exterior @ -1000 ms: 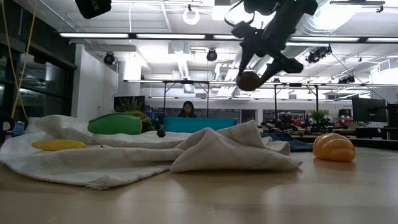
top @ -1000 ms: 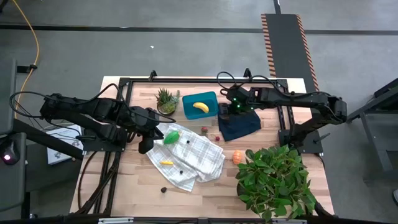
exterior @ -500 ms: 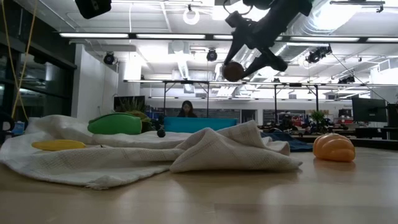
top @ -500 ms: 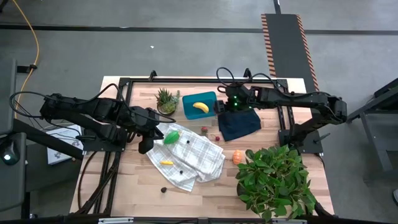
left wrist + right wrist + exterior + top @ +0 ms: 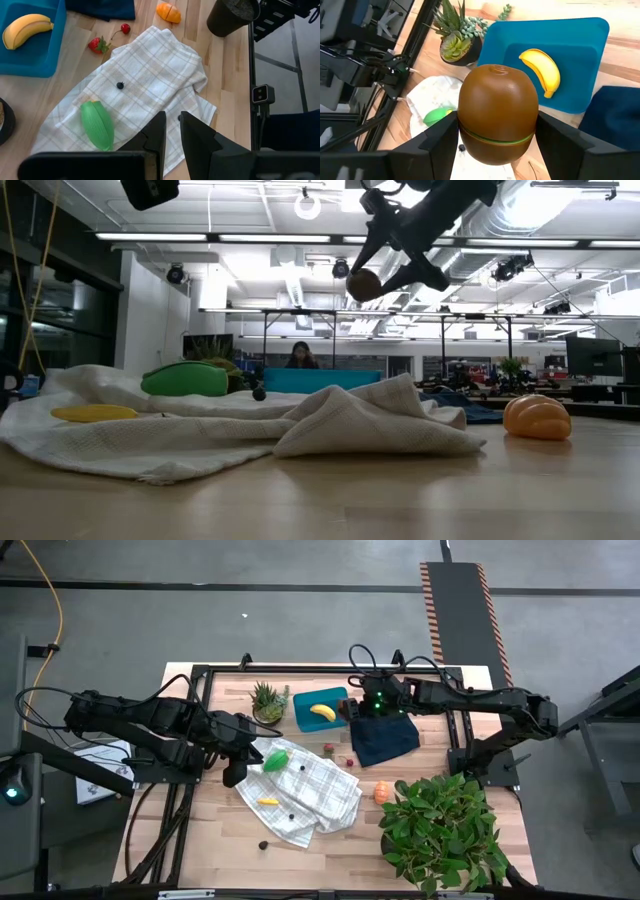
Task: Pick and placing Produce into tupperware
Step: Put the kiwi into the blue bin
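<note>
Above the tupperware [image 5: 322, 710] rim, right hand [image 5: 388, 268] grips brown fruit [image 5: 498, 113]

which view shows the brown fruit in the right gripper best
The right wrist view: the brown fruit fills the middle of the picture, clamped between the right gripper's fingers, with the tupperware beyond. The low view shows it small and held high. In the high view the arm partly hides it. The left wrist view misses it.

Long bright lamps [image 5: 300, 237] on the ceiling shine down on my table [image 5: 340, 835], so the wood looks light and shadows stay soft. Close to my fingers [image 5: 436, 137] things look clear. The room far behind looks hazy.
</note>
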